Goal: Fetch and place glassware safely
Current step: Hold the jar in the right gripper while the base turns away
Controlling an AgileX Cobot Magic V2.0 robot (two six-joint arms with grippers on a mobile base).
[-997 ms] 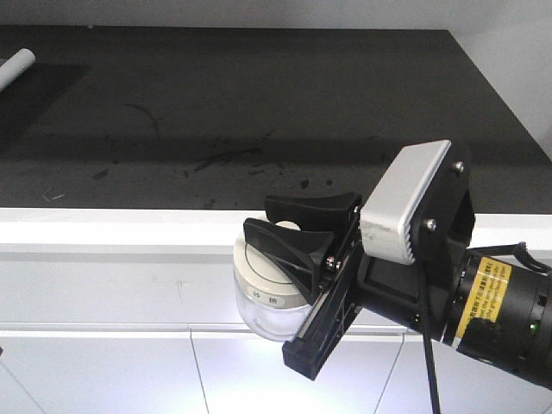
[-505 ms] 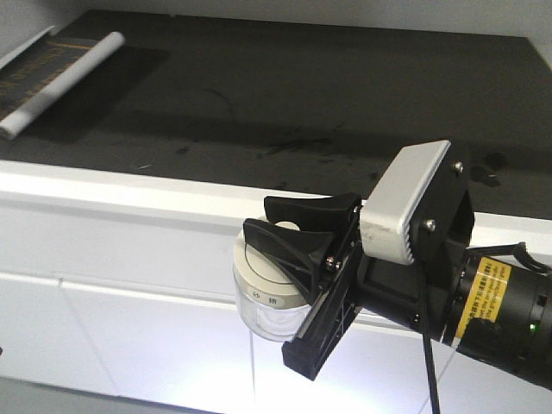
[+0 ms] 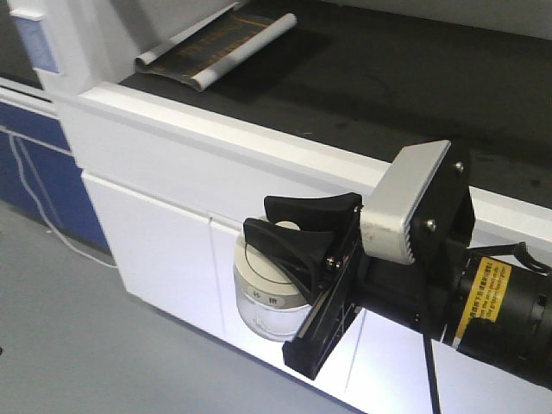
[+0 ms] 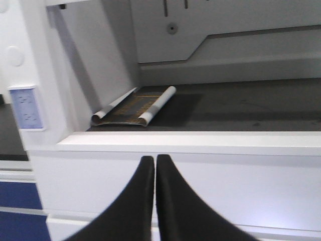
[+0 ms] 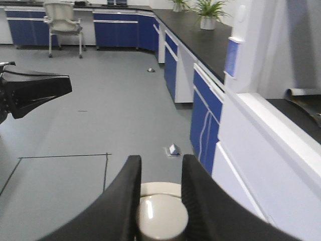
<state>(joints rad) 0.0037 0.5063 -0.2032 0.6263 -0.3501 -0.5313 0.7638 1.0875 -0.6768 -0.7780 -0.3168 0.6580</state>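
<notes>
white-fronted bench [image 3: 259,142], dark matte top, scuffed. half-rolled printed sheet [image 3: 220,47] lies at its left end, near the white side wall. white cupboard doors [image 3: 164,241] below. pale blue wall plate [image 4: 25,107] on the upright. grey floor [image 5: 100,110] with thin marked lines. blue cabinets [image 5: 203,118] under a dark counter. chair [image 5: 62,20] and potted plants [image 5: 208,12] far off.

A: Glassware, counted?
B: One lidded glass jar [image 3: 266,297].
A: Grippers?
B: Two: left gripper [image 4: 154,160], right gripper [image 3: 257,219].
A: Near at hand?
B: One white-fronted bench [image 3: 259,142], carrying one rolled sheet [image 3: 226,45].
A: Farther off?
B: One chair [image 5: 62,19], two potted plants [image 5: 206,11], one blue wall plate [image 4: 25,108].
</notes>
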